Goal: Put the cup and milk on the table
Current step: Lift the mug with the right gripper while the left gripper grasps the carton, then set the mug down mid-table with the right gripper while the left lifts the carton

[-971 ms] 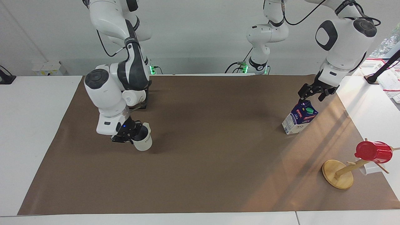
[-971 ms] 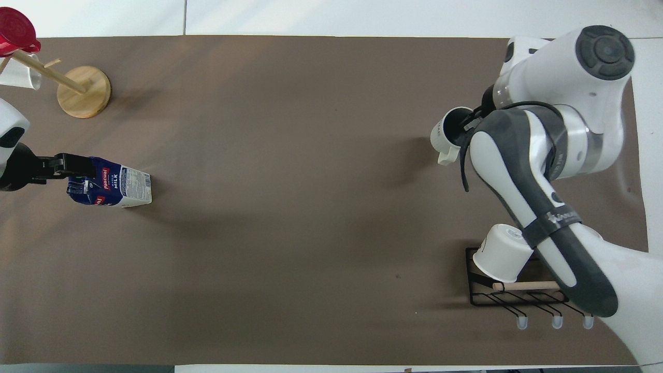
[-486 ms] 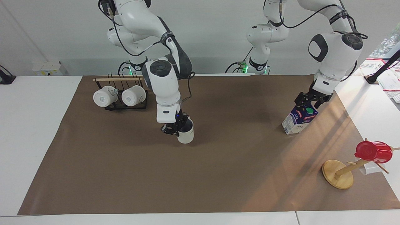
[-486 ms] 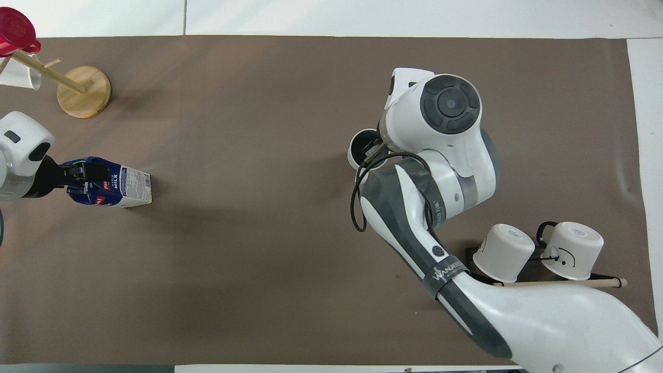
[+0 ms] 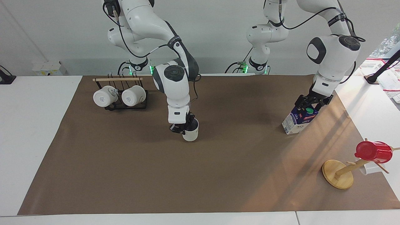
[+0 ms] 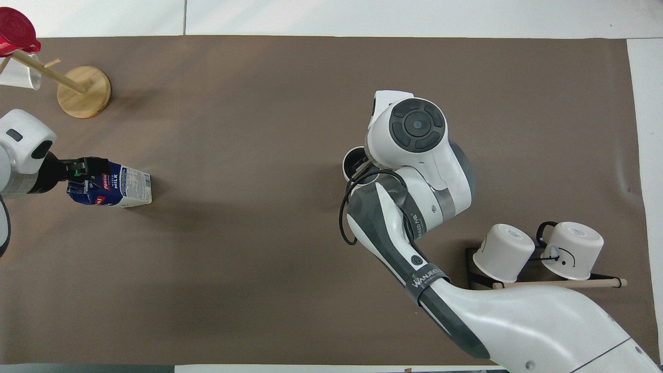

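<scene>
The right pincer [image 5: 184, 127] grips the small off-white mug [image 5: 191, 132] at mid-counter [image 5: 40, 131]. The left pincer [image 5: 309, 104] is open around the blue-and-white milk carton [image 5: 298, 119], resting toward the left arm's end.

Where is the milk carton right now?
The milk stands upright on the brown paper toward the left arm's end of the table, its top in the left gripper, nearer the robots than the wooden stand.

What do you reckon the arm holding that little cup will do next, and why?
Probably lower it a touch and let go. The right hand grips the cup by its rim, upright, just over the brown paper mid-table. The left hand is at the milk.
</scene>
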`<action>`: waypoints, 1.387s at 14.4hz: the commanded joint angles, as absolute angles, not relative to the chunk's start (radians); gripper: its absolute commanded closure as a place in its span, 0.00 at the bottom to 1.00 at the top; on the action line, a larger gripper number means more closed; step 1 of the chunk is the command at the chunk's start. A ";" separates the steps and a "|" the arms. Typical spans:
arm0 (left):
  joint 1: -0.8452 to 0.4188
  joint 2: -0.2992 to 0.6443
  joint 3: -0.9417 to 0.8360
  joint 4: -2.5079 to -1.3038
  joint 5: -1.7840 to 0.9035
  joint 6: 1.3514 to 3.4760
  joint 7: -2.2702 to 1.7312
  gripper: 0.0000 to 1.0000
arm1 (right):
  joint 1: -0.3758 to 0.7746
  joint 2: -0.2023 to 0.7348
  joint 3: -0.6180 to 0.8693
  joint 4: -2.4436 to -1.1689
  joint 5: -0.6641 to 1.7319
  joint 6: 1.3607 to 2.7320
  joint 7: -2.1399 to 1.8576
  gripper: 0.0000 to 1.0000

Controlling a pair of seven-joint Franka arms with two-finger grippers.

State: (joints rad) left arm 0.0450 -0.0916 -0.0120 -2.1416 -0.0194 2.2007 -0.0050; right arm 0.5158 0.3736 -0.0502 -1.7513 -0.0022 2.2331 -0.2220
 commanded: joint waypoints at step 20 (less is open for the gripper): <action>-0.420 -0.008 -0.046 -1.886 0.133 2.049 -0.532 1.00 | 0.301 0.124 -0.058 -1.655 -0.063 1.956 0.207 0.00</action>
State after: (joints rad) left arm -0.3453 -0.0728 -0.0579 -1.9583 0.0940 2.0569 -0.4057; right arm 0.3536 0.1513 -0.0688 -1.6726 -0.0427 2.0057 0.1784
